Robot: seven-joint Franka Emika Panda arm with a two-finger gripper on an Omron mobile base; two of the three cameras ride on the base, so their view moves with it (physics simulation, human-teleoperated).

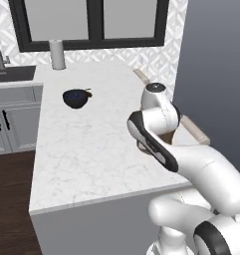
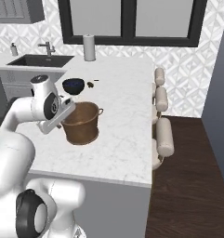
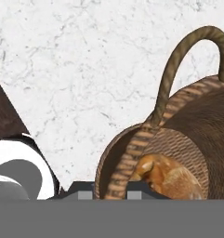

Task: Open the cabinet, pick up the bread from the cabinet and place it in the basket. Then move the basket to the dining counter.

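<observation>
A white marble-veined bench (image 2: 125,125) is carrying the work items in a kitchen with a patterned tile wall; no brand, label or writing is showing anywhere. The gripper (image 2: 69,109) is standing at the near rim of the basket (image 2: 82,123), its jaws clenched on that woven rim. In the hand view, one bread (image 3: 171,179) loaf is lying inside the basket on its bottom, beneath one arched handle (image 3: 178,65). Beyond the basket, one dark blue bowl (image 2: 73,85) is resting on the bench. Farther back, one paper towel roll (image 2: 89,47) is standing upright near the wall. Three stools (image 2: 162,114) are lining the bench's right side.
</observation>
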